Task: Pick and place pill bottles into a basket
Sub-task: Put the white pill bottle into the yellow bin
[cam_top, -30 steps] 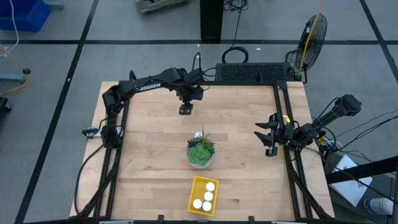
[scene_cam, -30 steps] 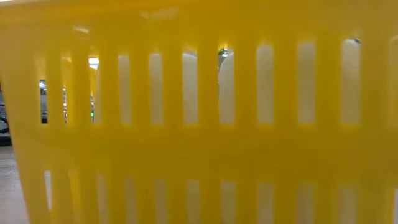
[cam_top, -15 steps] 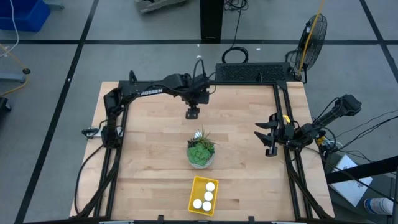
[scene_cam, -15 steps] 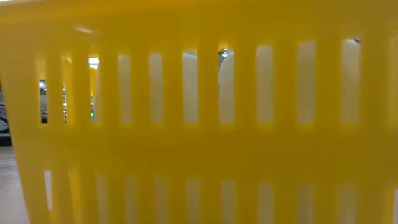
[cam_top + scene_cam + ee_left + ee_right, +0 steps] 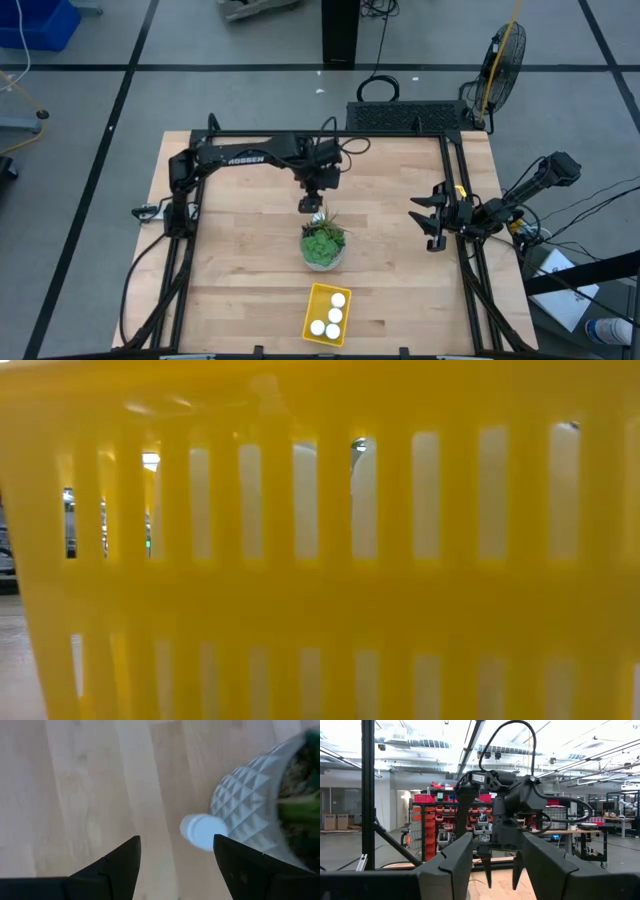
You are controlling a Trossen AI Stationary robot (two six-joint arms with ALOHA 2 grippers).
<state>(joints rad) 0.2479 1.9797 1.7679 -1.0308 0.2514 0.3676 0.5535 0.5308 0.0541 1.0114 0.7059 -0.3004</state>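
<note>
One white pill bottle point(image 5: 202, 831) stands upright on the table right beside the plant pot point(image 5: 250, 805); whether it touches the pot, I cannot tell. My left gripper point(image 5: 311, 204) hangs above it, pointing steeply down and open point(image 5: 177, 865), with the bottle ahead of the fingertips, untouched. The yellow basket point(image 5: 328, 313) sits at the near edge with four white bottles point(image 5: 332, 314) standing in it. Its slatted wall point(image 5: 320, 610) fills the low view. My right gripper point(image 5: 428, 222) waits at the table's right edge, its fingers apart and holding nothing point(image 5: 497, 852).
The potted green plant point(image 5: 323, 244) stands mid-table, between my left gripper and the basket. A black frame rail point(image 5: 330, 134) runs along the far edge. Bare wood point(image 5: 240, 250) lies left of the plant and bare wood point(image 5: 390, 270) lies right of it.
My left gripper has swung from the far side of the table toward the near edge and a little to the right. It now hangs above the bottle by the plant pot, and its fingers have stayed open.
</note>
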